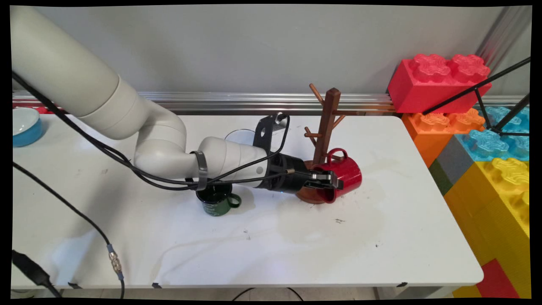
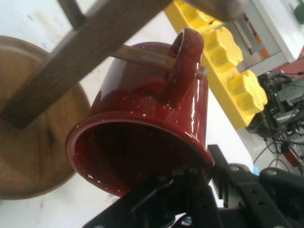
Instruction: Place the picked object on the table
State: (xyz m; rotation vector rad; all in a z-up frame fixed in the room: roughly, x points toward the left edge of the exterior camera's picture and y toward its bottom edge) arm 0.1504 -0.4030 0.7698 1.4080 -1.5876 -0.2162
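From above the table, the black gripper reaches in from the left and its fingers are clamped on the rim of one red mug, which lies tipped on its side with its handle looped over a low peg of the single wooden mug tree. The tree stands on its round base toward the right of the white table. One dark green mug sits upright under the arm's wrist, and it carries pale lettering too small to read. One blue bowl rests at the far left edge. Stacked beside the table on the right are big toy bricks: two red, one orange, and blue and yellow ones whose number I cannot tell. Over to the hand camera now: the red mug fills the view, mouth toward us, a wooden peg threaded through its handle, one finger pressed on the rim, and the tree's base at left.
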